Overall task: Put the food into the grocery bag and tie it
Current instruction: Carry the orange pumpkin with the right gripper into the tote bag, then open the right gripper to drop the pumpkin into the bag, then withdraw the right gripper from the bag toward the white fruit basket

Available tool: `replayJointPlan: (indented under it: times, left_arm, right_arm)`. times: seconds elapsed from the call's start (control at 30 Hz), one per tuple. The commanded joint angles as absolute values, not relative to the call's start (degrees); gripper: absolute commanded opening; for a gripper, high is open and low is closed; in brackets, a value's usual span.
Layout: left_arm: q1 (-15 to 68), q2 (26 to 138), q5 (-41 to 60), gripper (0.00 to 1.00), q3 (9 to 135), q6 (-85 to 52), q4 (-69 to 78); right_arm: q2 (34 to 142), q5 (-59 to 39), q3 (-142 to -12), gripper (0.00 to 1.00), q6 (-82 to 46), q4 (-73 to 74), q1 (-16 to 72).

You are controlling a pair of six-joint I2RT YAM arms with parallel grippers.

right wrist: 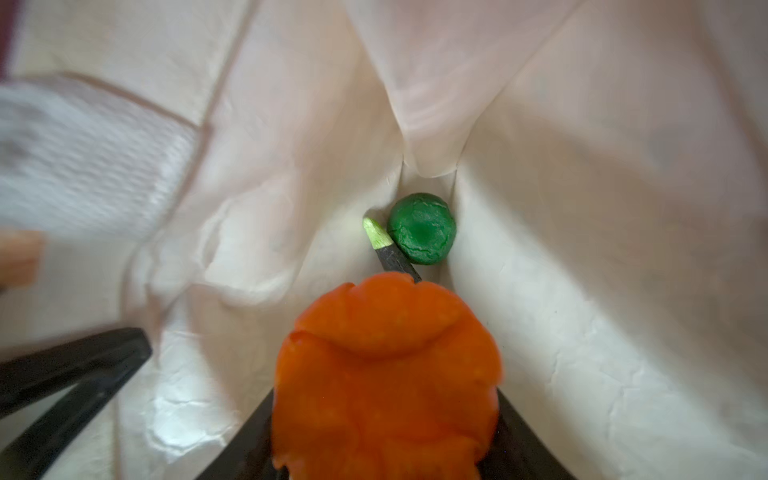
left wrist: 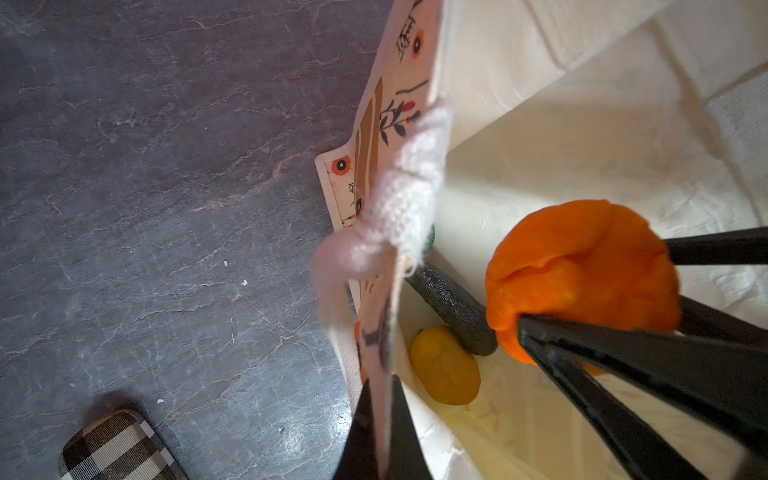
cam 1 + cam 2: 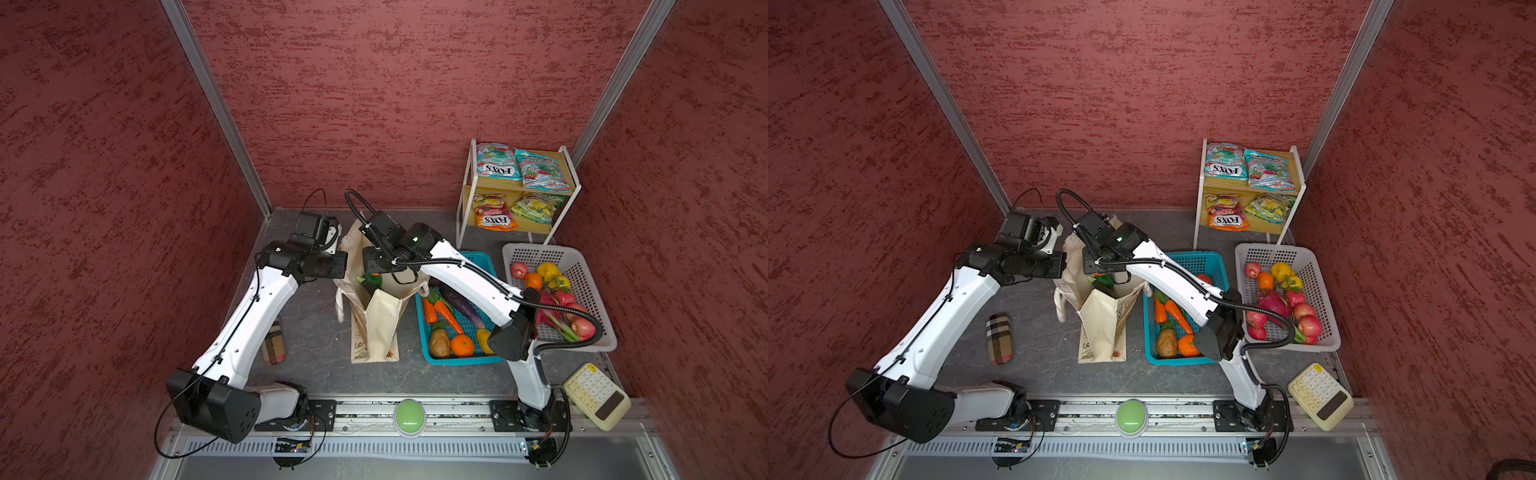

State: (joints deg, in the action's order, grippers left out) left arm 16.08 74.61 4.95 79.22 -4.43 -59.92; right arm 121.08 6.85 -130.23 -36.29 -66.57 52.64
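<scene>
The left gripper (image 2: 381, 419) has its fingers pressed together on the cloth rim of the bag (image 2: 519, 137), with the white handle (image 2: 409, 195) a little further along the rim from them. The pinch props the mouth open. The right gripper (image 2: 598, 291) reaches into that mouth. Its fingers are clamped on the orange pumpkin (image 1: 386, 374), which sits between them, clear of the bag floor. Beyond the right fingertips, lower in the bag, lie a dark cucumber (image 2: 453, 309), a yellow piece (image 2: 444, 368) and a round green vegetable (image 1: 422, 228).

Several things could go wrong from here:

- **Pumpkin slipping:** It is round and ribbed, so it may slide out of the right fingers early.
- **Bad landing:** Let go from this height, it would likely land on the cucumber. It could roll against the soft wall or shove the things under it.
- **Mouth closing:** The left fingers hold only thin cloth. If it creeps out of the pinch, the wall would probably fold in over the right fingers.
- **Snagging on the way out:** Wide-spread right fingers could catch the wall or the handle when lifting out and drag the bag over.

Much of the food is well away from both sets of fingers. It sits in the blue basket (image 3: 457, 360), in the white basket (image 3: 536, 252) and as sweet packets (image 3: 496, 166).
</scene>
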Motion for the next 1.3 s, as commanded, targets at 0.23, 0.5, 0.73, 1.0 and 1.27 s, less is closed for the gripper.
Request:
replayJointPlan:
  times: [0.23,0.5,0.73,1.0,1.27]
  left_arm:
    - [15.4,75.0,6.0,0.0,80.7,-4.0,-59.4]
    - [15.4,75.5,5.7,0.0,80.7,-4.1,-59.6]
    - [15.4,75.5,5.8,0.0,80.6,-4.3,-59.4]
    - [15.5,75.9,6.1,0.0,81.0,-4.3,-59.8]
    - [15.4,75.8,4.3,0.0,82.1,-4.2,-61.2]
  right_arm:
    - [121.9,6.6,-127.1,0.48,-32.9,-65.1,52.6]
    - [122.9,5.5,-127.5,0.51,-32.5,-64.3,52.6]
    - [123.8,5.6,-128.9,0.68,-31.7,-64.5,52.6]
    - [124.3,7.9,-134.8,0.99,-31.6,-68.0,52.6]
    - [120.3,14.5,-146.2,0.99,-31.1,-71.5,52.6]
